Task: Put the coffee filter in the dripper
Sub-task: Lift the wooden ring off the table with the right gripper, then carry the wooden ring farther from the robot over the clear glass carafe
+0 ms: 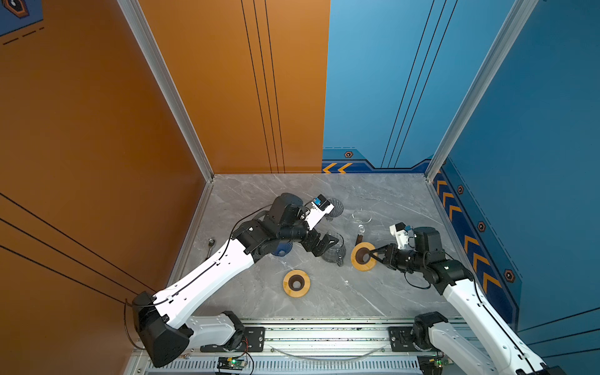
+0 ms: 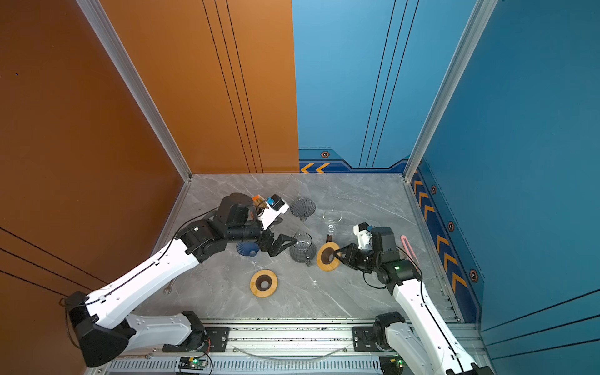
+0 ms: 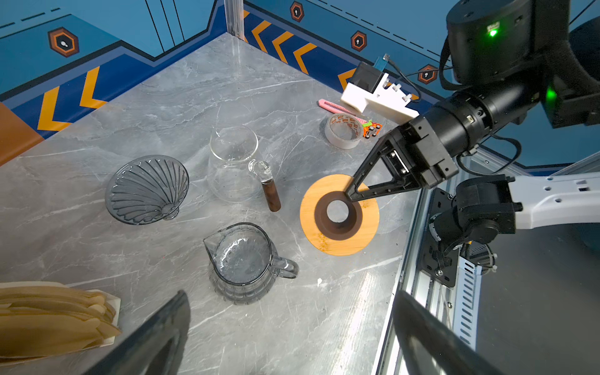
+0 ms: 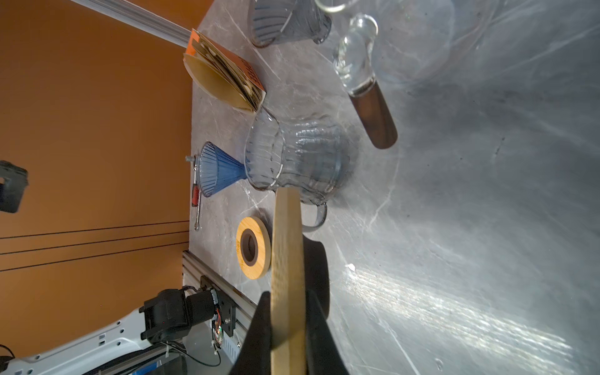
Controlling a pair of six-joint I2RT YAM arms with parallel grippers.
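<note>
The brown paper coffee filters (image 3: 48,321) stand stacked in an open box (image 4: 224,74) at the back left, beside my left wrist. A smoky grey dripper (image 1: 336,207) lies on its side behind it, and a blue dripper (image 2: 246,249) lies under my left forearm. My left gripper (image 1: 328,245) hangs open and empty beside a grey ribbed pitcher (image 3: 242,263). My right gripper (image 1: 371,255) is shut on the rim of a bamboo ring with a brown centre (image 3: 339,216); the ring shows edge-on between the fingers (image 4: 263,324).
A second bamboo ring (image 1: 296,283) lies near the front. A clear glass carafe with a wooden handle (image 3: 232,162) stands at the back. A tape roll (image 3: 344,131) and pink knife (image 2: 407,246) lie at the right, a wrench (image 1: 210,246) at the left wall.
</note>
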